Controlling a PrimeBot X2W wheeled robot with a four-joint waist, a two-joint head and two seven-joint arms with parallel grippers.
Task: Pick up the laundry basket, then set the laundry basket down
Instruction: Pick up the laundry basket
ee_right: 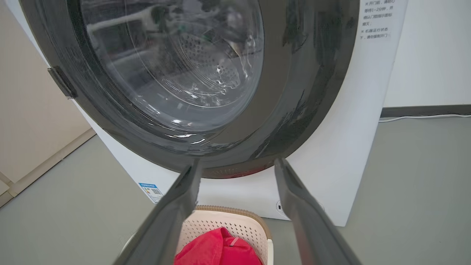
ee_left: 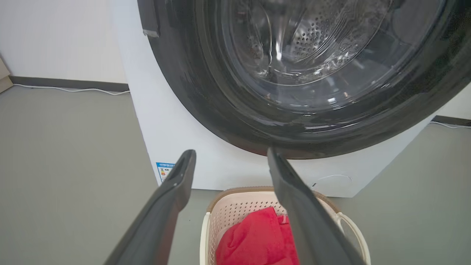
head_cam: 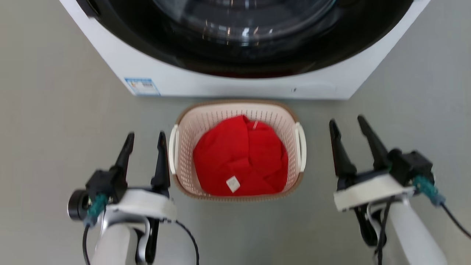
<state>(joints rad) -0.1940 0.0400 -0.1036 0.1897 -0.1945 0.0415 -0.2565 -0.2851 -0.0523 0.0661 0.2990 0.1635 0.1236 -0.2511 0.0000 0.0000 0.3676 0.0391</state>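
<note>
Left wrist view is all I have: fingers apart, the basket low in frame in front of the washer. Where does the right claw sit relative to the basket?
Observer: In the head view the right claw is open, out to the right of the laundry basket, with bare floor between it and the right handle.
Operator: And my left claw against the left handle?
Observer: The left claw is open just outside the left handle. Its inner finger is very close; I cannot tell if it touches.
</note>
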